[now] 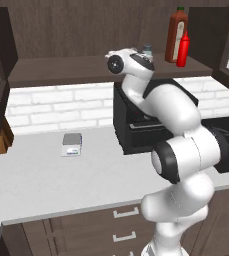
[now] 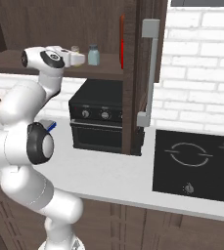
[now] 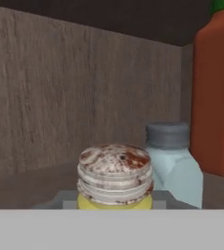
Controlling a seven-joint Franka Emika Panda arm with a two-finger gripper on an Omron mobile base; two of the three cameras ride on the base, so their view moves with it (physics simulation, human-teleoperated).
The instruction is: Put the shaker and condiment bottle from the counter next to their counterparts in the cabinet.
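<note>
**Yellow-olive shaker held at shelf height beside its grey-capped counterpart**

Yellow-olive in body with a mottled brownish cap, the shaker (image 3: 114, 176) is seen close in the hand view, low and central, directly in front of the camera. The finger tips are not made out there, so whether the gripper (image 2: 77, 58) is clamped on the shaker or parted cannot be told. In the right base view the gripper is extended level over the shelf board of the cabinet (image 1: 61, 70), its tip just beside the pale blue-grey shaker (image 2: 93, 55).

In the hand view the pale blue-grey shaker stands just right of and slightly behind the yellow-olive one; touching or apart cannot be judged. Further right stands the tall red-brown sauce bottle (image 3: 213, 93) — upright, against the dark wood back panel.

In the left base view the condiment bottle (image 1: 183, 50) is recorded on the shelf, upright, directly in front of the sauce bottle.

On the counter (image 1: 46, 185) below — a small scale (image 1: 71, 144) and a black oven (image 2: 101, 119).
</note>
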